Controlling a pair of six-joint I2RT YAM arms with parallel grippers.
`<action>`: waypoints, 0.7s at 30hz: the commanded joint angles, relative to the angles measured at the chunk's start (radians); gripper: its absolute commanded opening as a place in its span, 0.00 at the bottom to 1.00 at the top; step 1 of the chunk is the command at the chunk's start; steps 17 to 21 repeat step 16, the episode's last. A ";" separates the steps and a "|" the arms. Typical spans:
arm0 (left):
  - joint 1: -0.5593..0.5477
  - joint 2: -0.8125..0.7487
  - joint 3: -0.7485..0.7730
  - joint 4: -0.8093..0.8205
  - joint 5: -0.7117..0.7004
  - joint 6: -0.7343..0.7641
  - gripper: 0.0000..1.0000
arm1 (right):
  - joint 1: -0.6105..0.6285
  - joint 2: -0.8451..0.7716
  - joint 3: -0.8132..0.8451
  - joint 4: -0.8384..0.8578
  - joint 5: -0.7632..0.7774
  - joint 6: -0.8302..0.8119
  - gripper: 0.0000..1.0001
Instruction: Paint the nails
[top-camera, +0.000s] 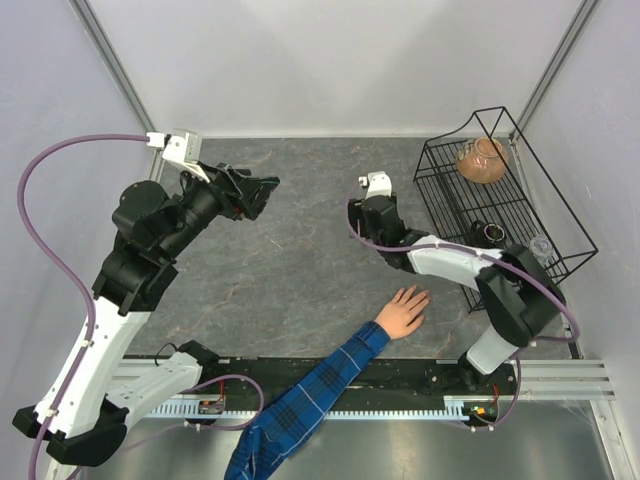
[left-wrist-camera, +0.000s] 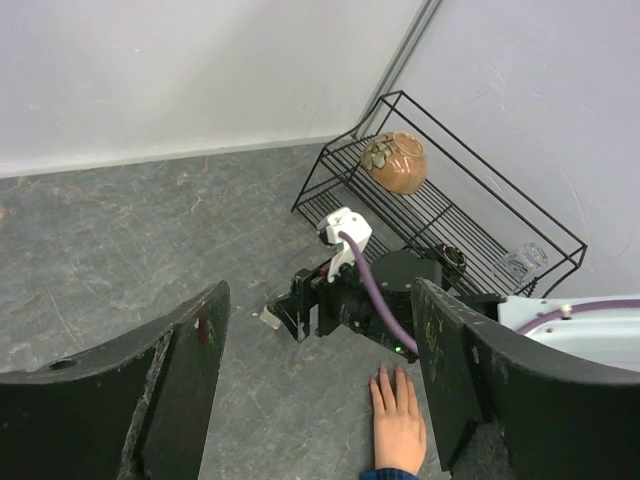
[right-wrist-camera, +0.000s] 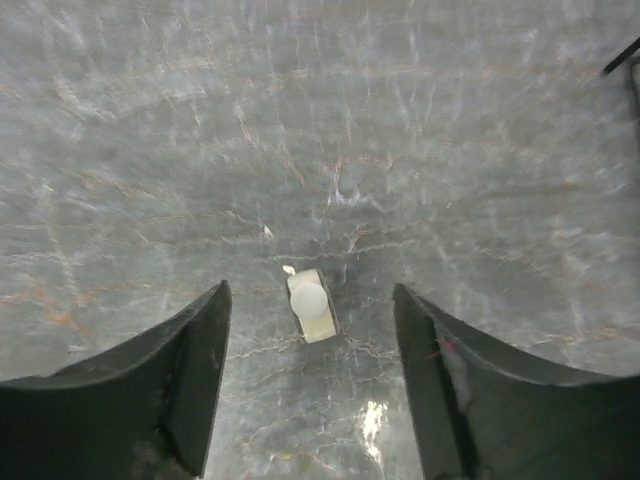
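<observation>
Holding left hand (top-camera: 260, 195) wide, raised over bench (top-camera: 300, 260) left side. Spreading right hand (right-wrist-camera: 312, 295) wide around loose white piece (right-wrist-camera: 313, 310), not touching. Spotting the nails (top-camera: 416, 296) near front edge, well apart from wire rack (top-camera: 560, 215) at right.

Counter (top-camera: 300, 270) is showing grey marbling with rusty veins. Sleeve (top-camera: 310, 400), lower centre, is showing blue plaid. Rack (top-camera: 450, 205), upper right, is reading black; its pot (top-camera: 482, 160), brown.

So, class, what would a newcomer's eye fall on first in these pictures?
A human hand in a blue plaid sleeve lies flat on the grey table, near the right arm. Far right stands a black wire rack holding a brown jar. A small white object lies on the table beneath the right gripper, its fingers open.
</observation>
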 joint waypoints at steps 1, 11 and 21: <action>0.004 0.002 0.087 0.018 -0.040 0.061 0.79 | 0.011 -0.169 0.189 -0.231 0.038 0.029 0.84; 0.004 0.029 0.199 0.081 -0.110 0.144 0.79 | 0.011 -0.422 0.644 -0.781 0.028 -0.015 0.98; 0.004 0.034 0.234 0.103 -0.110 0.170 0.80 | 0.011 -0.509 0.839 -0.875 0.067 -0.007 0.98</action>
